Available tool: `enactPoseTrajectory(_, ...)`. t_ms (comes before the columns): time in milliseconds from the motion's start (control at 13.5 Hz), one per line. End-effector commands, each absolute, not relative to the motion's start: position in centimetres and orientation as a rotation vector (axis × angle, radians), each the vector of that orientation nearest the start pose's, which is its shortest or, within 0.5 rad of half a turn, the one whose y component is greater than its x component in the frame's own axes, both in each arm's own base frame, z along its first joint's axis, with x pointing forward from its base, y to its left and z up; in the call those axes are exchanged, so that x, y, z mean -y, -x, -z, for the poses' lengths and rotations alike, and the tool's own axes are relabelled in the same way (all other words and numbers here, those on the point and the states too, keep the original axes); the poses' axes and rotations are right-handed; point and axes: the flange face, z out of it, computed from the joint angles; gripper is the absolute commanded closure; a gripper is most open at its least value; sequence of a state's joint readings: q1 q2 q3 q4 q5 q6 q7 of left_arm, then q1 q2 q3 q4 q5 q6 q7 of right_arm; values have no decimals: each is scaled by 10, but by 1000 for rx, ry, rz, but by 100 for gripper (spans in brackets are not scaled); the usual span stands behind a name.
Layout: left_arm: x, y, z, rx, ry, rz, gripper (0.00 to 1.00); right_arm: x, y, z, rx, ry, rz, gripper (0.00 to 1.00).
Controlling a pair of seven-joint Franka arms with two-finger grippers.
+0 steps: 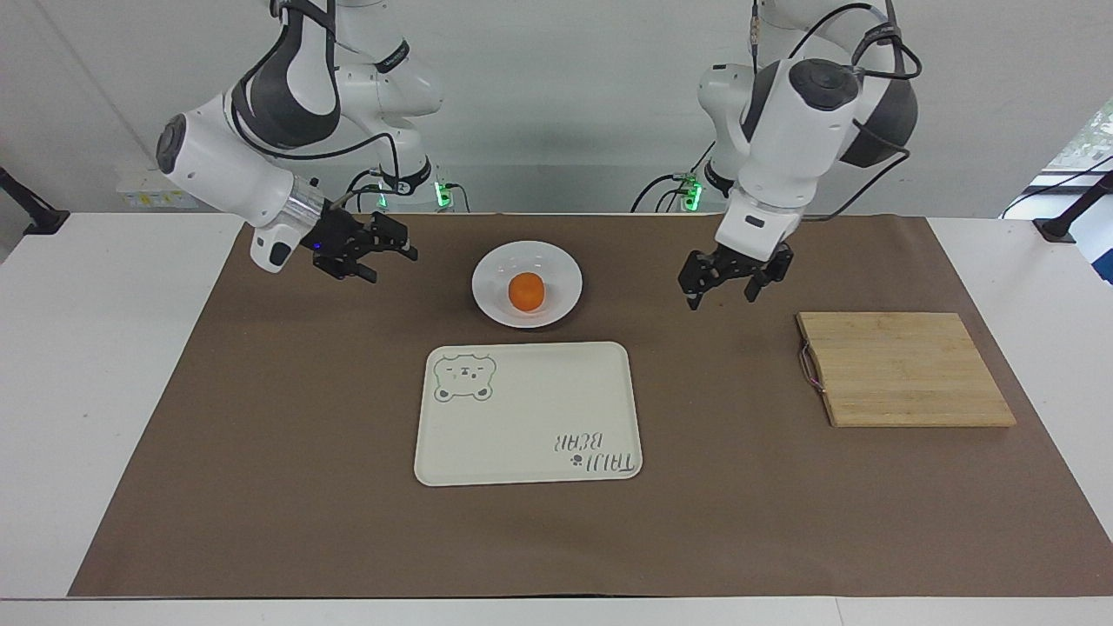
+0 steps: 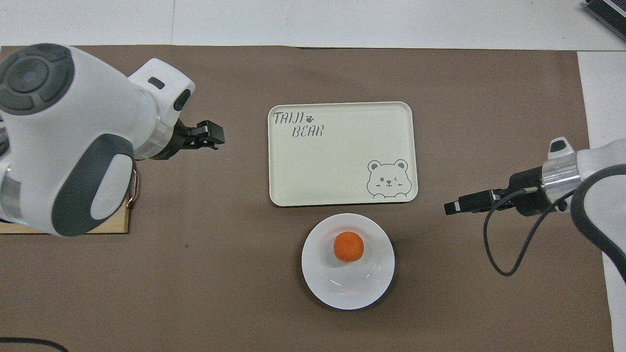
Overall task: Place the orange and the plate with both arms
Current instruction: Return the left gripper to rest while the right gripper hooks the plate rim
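Two grippers hang empty over the brown mat, one to either side of the plate (image 1: 527, 283), and neither touches anything. Taking the plate as the landmark: it sits on the mat closer to the robots than anything else on the table, and the orange (image 1: 526, 291) rests in it, a little off its middle toward the tray. The right gripper (image 1: 372, 252) is up in the air off the plate's rim toward the right arm's end of the table, pointing mostly down with its fingertips tilted toward the plate and its jaws spread wide. The left gripper (image 1: 723, 284) hangs with fingers pointing down, jaws likewise wide, over bare mat between the plate and the cutting board (image 1: 904, 369).

Next out from the plate, just beside its rim and farther from the robots, lies the cream bear-print tray (image 1: 528, 416), with its long side running across the table, parallel to the line between the two arms. The cutting board lies well off the plate toward the left arm's end, about level with the tray.

The coming move, as I judge it, turns on this: the plate with its orange lies on the side the right gripper's open fingers tilt toward, and that gripper looks the nearer of the two, so it seems best placed to take the rim and carry the plate the short way onto the tray.
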State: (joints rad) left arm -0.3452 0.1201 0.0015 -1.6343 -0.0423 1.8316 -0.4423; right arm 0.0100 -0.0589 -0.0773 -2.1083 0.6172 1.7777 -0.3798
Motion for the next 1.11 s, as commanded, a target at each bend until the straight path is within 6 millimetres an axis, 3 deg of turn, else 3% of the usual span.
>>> enactPoseTrajectory(0, 164, -582, -560, 44, 3205, 50, 0, -18, -476, -411, 106, 2445, -119, 0)
enactPoseTrajectory(297, 68, -589, -573, -91, 3199, 30, 0, -28, -456, -353, 40, 2307, -107, 0)
enactPoseTrajectory(520, 13, -588, -576, -98, 3196, 24, 0, -47, -443, -314, 21, 2250, -94, 0)
enactPoseTrajectory(816, -3, -555, -587, -63, 3188, -46, 0, -64, -428, -279, 15, 2225, -67, 0)
enactPoseTrajectory(1039, -2, -538, -597, 66, 3184, -93, 0, -65, -417, -246, -8, 2172, -57, 0)
